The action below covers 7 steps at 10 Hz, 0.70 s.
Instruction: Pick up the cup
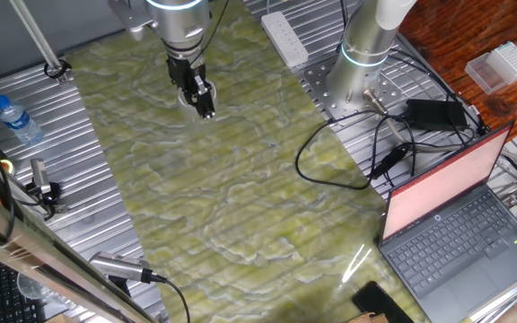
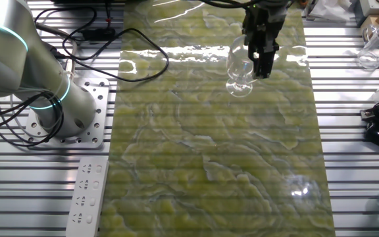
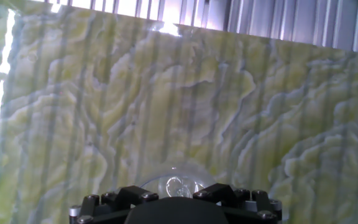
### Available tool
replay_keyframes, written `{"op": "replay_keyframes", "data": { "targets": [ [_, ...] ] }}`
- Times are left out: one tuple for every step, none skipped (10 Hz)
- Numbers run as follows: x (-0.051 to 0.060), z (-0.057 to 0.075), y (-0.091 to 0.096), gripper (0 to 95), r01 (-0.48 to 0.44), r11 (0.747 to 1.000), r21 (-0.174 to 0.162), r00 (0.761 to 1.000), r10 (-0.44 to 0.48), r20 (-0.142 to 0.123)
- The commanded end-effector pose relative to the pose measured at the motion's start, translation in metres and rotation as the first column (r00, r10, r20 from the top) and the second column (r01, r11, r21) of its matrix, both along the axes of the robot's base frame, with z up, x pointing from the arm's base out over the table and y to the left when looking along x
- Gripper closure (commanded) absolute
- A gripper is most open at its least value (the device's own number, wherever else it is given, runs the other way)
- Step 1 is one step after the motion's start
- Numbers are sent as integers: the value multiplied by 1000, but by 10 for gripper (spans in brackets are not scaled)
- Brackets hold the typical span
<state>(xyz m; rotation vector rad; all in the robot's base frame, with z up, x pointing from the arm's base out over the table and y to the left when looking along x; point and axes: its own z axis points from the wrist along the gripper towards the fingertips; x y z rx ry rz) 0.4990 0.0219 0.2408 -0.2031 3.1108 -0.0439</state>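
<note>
The cup is a small clear stemmed glass at the far end of the green marbled mat. It hangs tilted against the side of my gripper. The fingers stand close together and appear pinched on the cup's wall. In one fixed view the gripper is at the mat's back, with the cup faintly visible beside it. In the hand view the cup's round bottom shows just above the hand's black body; the fingertips are hidden there.
A water bottle with a blue cap lies left of the mat. A white power strip, the arm's base, black cables and an open laptop stand to the right. Clear containers sit on the far rail.
</note>
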Motion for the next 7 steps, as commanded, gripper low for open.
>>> {"op": "replay_keyframes", "data": {
  "targets": [
    [1,0,0,950,7,1000,1,1000,-7,2],
    [1,0,0,950,-2,1000,3,1000,2,16],
    [1,0,0,950,-12,1000,1,999,11,53],
    [1,0,0,950,-14,1000,-1,998,14,65],
    [1,0,0,950,-31,999,-7,997,31,70],
    [1,0,0,950,-90,996,-12,993,90,72],
    [1,0,0,950,-116,993,-6,990,116,80]
  ]
}}
